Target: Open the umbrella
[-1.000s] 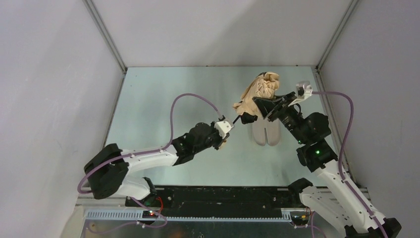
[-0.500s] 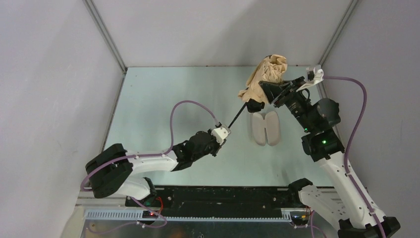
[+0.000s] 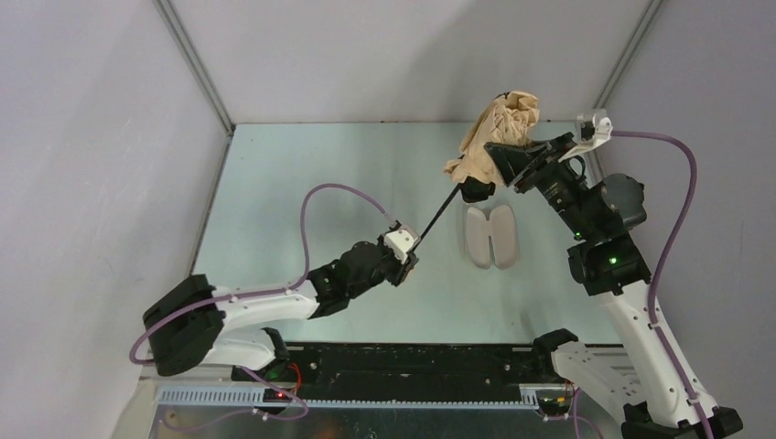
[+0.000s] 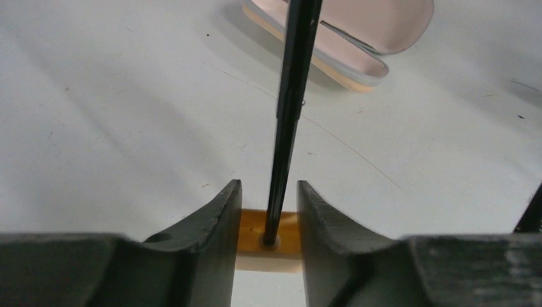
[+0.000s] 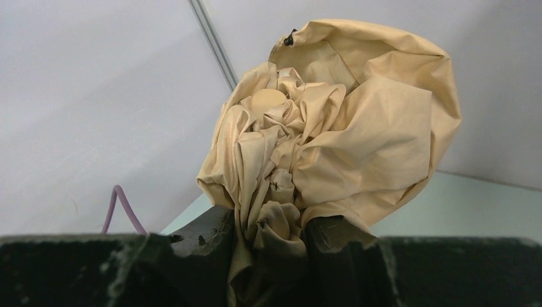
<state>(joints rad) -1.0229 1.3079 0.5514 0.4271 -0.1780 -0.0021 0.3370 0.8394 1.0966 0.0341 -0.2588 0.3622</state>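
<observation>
— So, what has changed over the last second?

— Your two arms have drawn apart. The left gripper has pulled back toward the near left. The right gripper has carried its end toward the far right corner. The thin black shaft of the tan-beige folding umbrella now runs long between them.

— Are both grips sound?

— Your left fingers pinch the stubby beige handle where the shaft enters it. Your right fingers are pressed into the base of the crumpled tan canopy. The umbrella hangs in the air above the pale green table, and the pale hard case lies open on the table below it.

— So is it open?

— Not yet. The shaft looks drawn out, but the fabric is bunched. I'd judge you have the canopy left to spread.
</observation>
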